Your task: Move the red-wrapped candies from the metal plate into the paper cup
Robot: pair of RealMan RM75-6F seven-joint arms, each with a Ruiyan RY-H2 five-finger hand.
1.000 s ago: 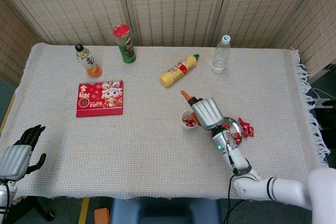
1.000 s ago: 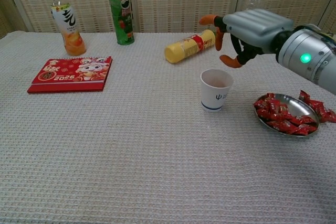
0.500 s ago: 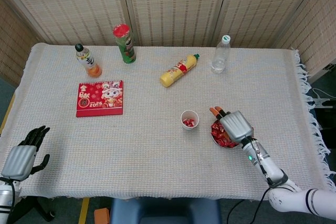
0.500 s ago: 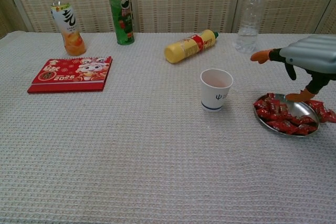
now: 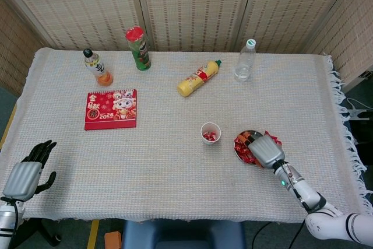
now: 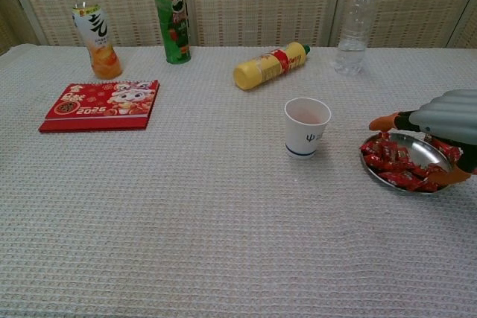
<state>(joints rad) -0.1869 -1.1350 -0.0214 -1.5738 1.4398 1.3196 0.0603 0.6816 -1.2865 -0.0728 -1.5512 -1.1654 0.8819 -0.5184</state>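
A white paper cup stands upright mid-table, with red candies showing inside it in the head view. To its right a metal plate holds several red-wrapped candies; a few more lie just beyond its far rim. My right hand is low over the plate, fingers spread and reaching down among the candies; no candy is plainly held. My left hand hangs off the table's near left corner, fingers loosely apart, holding nothing.
A yellow squeeze bottle lies on its side behind the cup. A clear water bottle stands at the back right. A red calendar, an orange drink bottle and a green chip can are on the left.
My right hand moved from above the cup rightward and down to the plate, settling lower onto the candies. The left hand barely shifted.
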